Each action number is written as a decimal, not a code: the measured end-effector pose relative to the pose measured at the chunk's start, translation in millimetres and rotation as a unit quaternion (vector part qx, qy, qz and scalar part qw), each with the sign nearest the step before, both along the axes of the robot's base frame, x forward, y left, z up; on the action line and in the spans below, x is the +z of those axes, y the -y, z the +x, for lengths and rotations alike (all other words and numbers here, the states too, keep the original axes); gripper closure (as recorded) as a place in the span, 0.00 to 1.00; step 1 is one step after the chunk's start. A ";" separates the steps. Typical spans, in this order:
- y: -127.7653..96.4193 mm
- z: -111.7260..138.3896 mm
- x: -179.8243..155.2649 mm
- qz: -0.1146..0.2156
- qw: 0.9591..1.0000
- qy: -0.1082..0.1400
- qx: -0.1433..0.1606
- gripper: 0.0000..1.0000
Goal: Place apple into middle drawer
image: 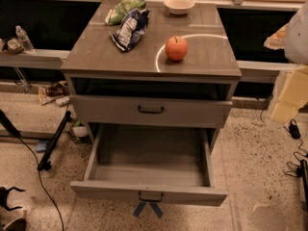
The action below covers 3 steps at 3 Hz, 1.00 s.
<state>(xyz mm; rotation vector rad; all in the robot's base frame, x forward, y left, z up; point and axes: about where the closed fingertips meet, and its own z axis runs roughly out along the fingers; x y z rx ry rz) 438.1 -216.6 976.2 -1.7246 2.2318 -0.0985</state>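
The red-orange apple (176, 48) stands upright on the right half of the cabinet top (96, 57), with nothing touching it. Below, the middle drawer (149, 192) is pulled out towards me; its inner floor and side walls show and nothing lies in it. My gripper (288, 97) is a blurred cream shape at the right edge of the view. It hangs beside the cabinet, well to the right of the apple and apart from it, and nothing shows in it.
A blue-and-white chip bag (129, 29), a green bag (124, 8) and a cream bowl (179, 5) sit at the back of the cabinet top. A shut drawer front (151, 109) lies above the open drawer. Cables (43, 167) and a black stand lie on the floor at left.
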 end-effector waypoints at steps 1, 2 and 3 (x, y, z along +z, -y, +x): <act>0.0 0.0 0.1 0.000 1.000 0.000 0.000 0.00; -0.2 17.5 5.1 0.028 0.999 0.030 -0.012 0.00; 1.8 58.0 10.0 0.091 0.991 0.081 -0.049 0.00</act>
